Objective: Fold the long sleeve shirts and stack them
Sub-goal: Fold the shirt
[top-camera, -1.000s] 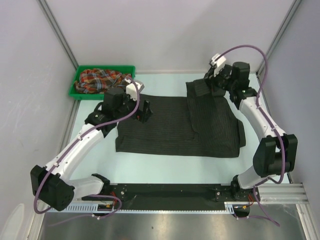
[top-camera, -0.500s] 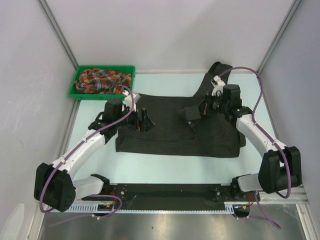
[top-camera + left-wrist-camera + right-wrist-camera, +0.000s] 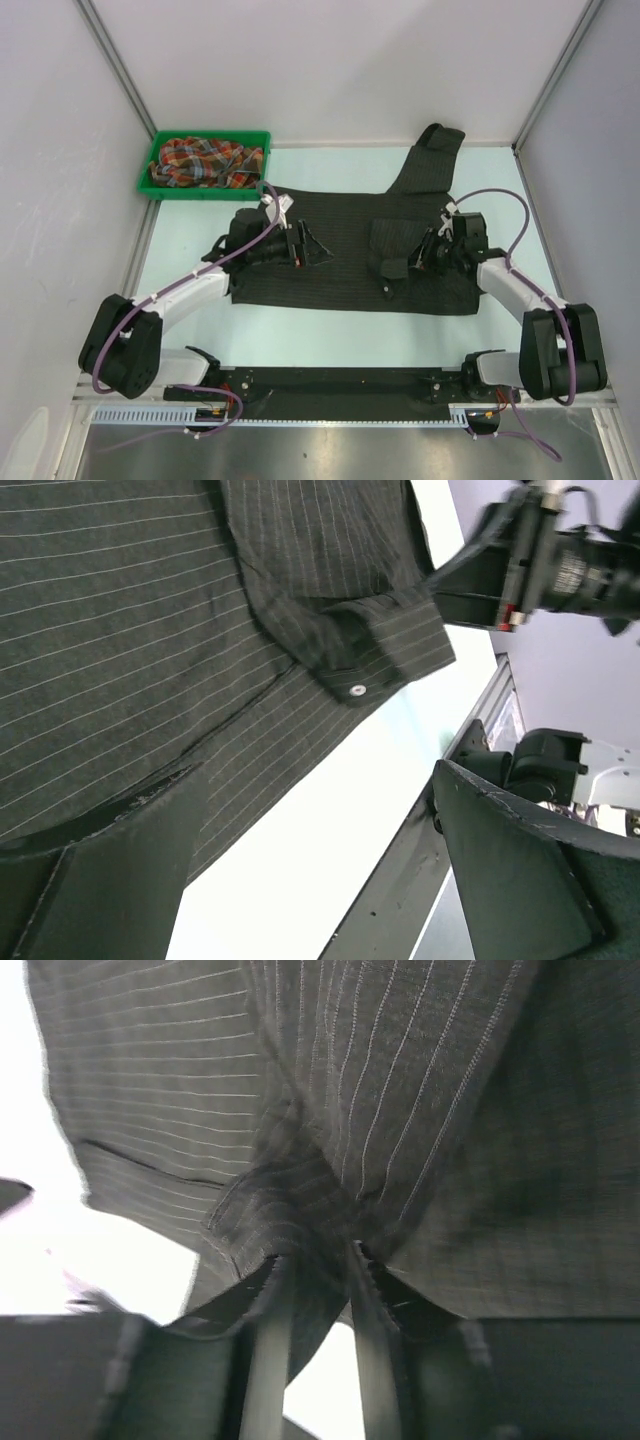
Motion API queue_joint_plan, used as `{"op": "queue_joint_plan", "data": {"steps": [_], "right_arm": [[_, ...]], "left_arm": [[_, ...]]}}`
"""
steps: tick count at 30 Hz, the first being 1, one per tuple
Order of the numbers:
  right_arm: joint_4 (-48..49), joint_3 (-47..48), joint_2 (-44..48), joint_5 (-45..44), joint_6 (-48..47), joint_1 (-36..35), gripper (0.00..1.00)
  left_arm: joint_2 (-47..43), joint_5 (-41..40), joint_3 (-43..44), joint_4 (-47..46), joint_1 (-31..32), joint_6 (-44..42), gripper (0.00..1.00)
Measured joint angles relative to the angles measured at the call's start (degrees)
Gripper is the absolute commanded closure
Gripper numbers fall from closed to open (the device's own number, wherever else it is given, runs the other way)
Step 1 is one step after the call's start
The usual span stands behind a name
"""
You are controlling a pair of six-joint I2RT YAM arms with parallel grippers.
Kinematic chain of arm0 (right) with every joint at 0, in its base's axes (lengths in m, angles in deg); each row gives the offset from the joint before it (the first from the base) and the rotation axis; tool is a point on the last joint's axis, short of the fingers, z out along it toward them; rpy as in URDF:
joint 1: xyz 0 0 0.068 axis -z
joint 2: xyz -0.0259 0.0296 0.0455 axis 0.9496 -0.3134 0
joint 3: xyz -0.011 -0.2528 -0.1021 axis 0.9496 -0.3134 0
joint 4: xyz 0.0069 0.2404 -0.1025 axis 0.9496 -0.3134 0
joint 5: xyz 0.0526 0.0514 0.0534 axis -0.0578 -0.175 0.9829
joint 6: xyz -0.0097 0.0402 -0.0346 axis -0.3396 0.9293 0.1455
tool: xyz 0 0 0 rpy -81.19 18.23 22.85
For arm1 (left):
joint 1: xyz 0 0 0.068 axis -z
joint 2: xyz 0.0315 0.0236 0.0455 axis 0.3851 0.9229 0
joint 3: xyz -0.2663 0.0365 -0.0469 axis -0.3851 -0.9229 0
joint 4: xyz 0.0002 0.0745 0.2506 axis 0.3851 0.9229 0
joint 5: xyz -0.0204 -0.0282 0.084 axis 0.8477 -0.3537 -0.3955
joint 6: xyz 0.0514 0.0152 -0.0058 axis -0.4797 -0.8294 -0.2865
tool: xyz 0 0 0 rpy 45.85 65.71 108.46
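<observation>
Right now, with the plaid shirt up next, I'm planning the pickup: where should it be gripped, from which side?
Probably a raised fold of the plaid shirt, from straight above: it lies crumpled in the green bin, whose walls block a sideways approach.

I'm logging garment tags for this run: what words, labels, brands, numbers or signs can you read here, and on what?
No readable text in any view.
On the black shirt: pinstripes and a cuff button only, no tag showing.
On the plaid shirt in the green bin: no label visible.
On the front rail: any markings are too small to read.
</observation>
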Motion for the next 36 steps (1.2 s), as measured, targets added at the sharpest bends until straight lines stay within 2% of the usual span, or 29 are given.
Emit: {"op": "queue_joint_plan", "data": {"steps": [2,3,5,10,13,17,20,22,29,31,33,34,35,36], "right_arm": [[-2.6,0.6,2.1,-1.2,-6.5,1.2,0.51],[-4.7,1.6,3.0,-1.5,-9.7,1.9,0.42],[-8.7,4.2,4.9,-2.0,-16.7,3.0,0.34],[-17.6,11.5,10.3,-2.4,-36.9,3.2,0.33],[-21.5,14.3,12.3,-2.6,-48.9,1.8,0.37],[-23.6,15.0,12.1,-4.7,-59.6,-9.4,0.41],[-24.5,14.4,10.4,-6.8,-66.3,-19.5,0.39],[-25.2,13.7,8.2,-7.9,-69.2,-23.6,0.36],[-22.6,8.3,-2.5,-14.1,-76.9,-28.3,0.32],[-22.2,8.2,-5.0,-15.2,-78.6,-28.4,0.33],[-21.3,8.2,-6.7,-16.0,-79.8,-28.4,0.4],[-20.8,8.2,-7.6,-16.5,-80.5,-28.4,0.46],[-20.4,8.2,-8.2,-16.9,-81.0,-28.4,0.58],[-20.1,8.2,-8.7,-17.2,-81.2,-28.4,0.62]], "left_arm": [[0.0,-0.3,0.0,0.3,-0.2,-0.5,0.01],[-0.2,-0.5,0.0,0.7,-0.4,-0.7,0.01],[-0.7,-0.6,0.0,1.8,-0.9,-1.6,0.01],[-3.8,-1.2,0.0,5.9,-2.9,-5.8,0.01],[-5.9,-1.5,0.0,8.3,-3.8,-8.7,0.01],[-8.2,-1.8,0.8,11.8,-5.7,-12.3,0.01],[-9.6,-2.0,2.1,13.7,-7.1,-14.7,0.01],[-11.0,-2.3,2.8,15.0,-7.9,-16.5,0.01],[-15.5,-2.8,5.0,17.7,-9.6,-22.2,0.01],[-16.3,-2.7,5.5,17.9,-10.0,-23.3,0.01],[-16.9,-2.7,5.7,18.4,-10.4,-24.5,0.01],[-17.2,-2.7,5.7,18.9,-10.7,-25.0,0.01],[-17.3,-2.7,5.7,19.1,-10.9,-25.3,0.01],[-17.3,-2.6,5.7,19.4,-11.3,-25.7,0.0]]}}
